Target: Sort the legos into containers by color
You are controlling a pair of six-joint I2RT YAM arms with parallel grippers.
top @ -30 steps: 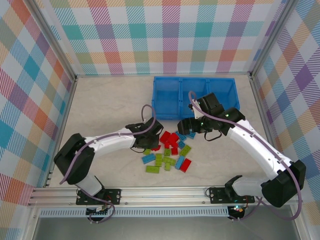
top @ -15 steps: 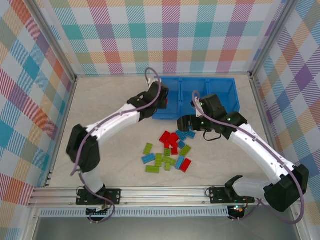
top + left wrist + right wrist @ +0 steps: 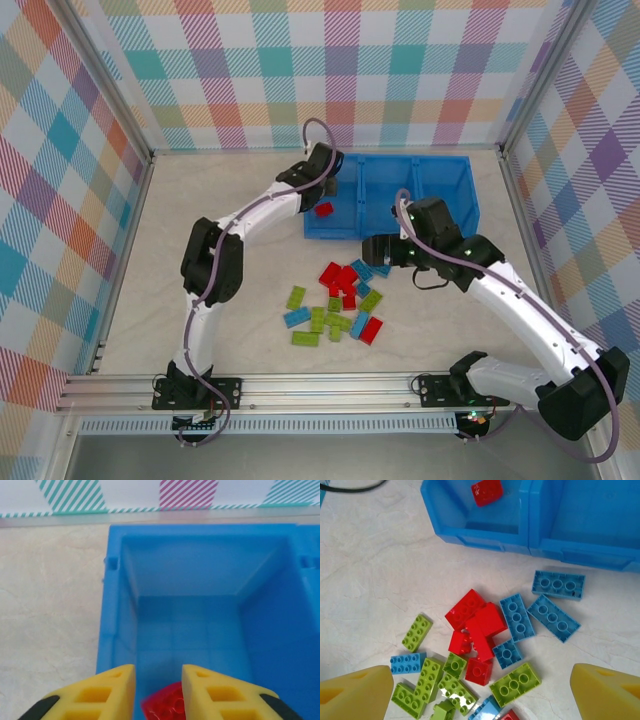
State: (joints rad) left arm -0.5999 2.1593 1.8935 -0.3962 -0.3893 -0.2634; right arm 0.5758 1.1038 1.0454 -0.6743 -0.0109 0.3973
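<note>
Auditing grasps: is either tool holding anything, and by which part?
Nothing held. The red plastic brick lies loose in the bright blue plastic tray, below the open left tool; right tool open.

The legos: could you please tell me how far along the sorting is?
Done: one red brick lies in the tray's left compartment. In hand: nothing; the left end effector hangs open above that brick, the right end effector open over the pile. Left: every other red, green and blue brick on the table.

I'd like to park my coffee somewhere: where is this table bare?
Bare: the tabletop between the left wall and the left arm. In the blue tray, the middle and right compartments look empty. Crowded: before the tray, the lego pile by the right end effector.
</note>
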